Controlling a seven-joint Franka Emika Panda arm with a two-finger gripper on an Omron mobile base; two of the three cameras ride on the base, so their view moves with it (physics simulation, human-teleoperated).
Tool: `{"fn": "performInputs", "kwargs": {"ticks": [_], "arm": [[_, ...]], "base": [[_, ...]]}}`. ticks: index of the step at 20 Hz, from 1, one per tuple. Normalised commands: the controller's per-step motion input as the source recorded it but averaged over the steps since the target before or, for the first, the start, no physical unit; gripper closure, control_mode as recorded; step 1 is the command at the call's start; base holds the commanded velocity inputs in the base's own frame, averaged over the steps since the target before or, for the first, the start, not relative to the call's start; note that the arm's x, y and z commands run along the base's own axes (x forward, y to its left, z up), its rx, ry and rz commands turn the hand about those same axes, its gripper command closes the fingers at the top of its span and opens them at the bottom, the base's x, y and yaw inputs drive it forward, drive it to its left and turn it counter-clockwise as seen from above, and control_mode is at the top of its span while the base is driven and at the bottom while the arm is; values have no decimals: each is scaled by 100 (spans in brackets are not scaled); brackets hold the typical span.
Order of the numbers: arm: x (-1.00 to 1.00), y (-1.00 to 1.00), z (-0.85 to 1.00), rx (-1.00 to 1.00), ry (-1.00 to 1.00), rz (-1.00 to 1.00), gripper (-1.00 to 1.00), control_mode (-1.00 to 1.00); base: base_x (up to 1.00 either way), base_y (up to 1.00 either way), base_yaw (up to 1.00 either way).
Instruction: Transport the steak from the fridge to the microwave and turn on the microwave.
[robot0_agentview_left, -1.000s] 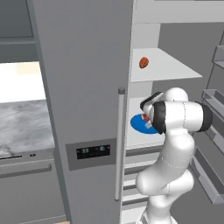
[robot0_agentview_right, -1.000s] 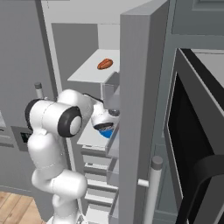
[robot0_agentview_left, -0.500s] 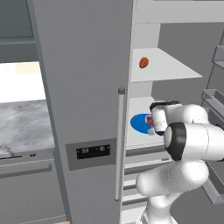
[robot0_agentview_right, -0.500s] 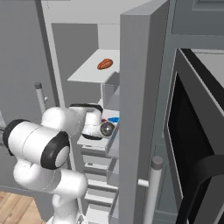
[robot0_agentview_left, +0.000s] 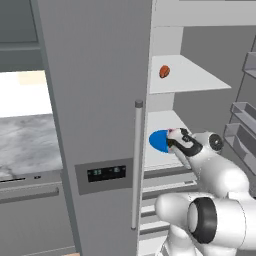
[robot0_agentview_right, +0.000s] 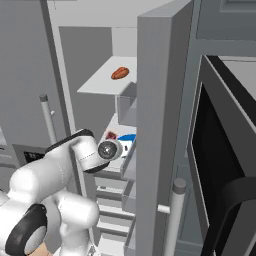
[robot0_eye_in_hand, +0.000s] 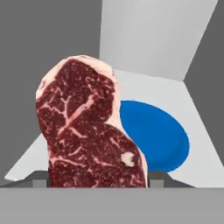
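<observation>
Steak (robot0_eye_in_hand: 89, 131) is gripped in the wide-spread pincer (robot0_agentview_left: 172, 138) above the blue plate (robot0_eye_in_hand: 162, 135), mid-frame; fridge (robot0_agentview_left: 95, 100) exit and microwave (robot0_agentview_right: 225, 165) remain.

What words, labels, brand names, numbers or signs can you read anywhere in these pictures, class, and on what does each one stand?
Display panel on the fridge door: pale digits glow on the dark screen, too small and blurred to read.
Steak, blue plate, shelves, microwave: no lettering, brand or sign visible.
So no text can be quoted with confidence.
</observation>
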Motion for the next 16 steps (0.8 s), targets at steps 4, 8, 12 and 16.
{"fn": "performInputs", "kwargs": {"ticks": [4, 8, 12, 16], "arm": [[-27, 0, 100, 12, 30, 0, 100, -100], [-27, 0, 94, 8, 34, 0, 100, -100], [-36, 0, 73, 5, 33, 0, 100, -100], [-42, 0, 22, 4, 20, 0, 100, -100]], "base": [[0, 0, 0], [0, 0, 0], [0, 0, 0], [0, 0, 0]]}}
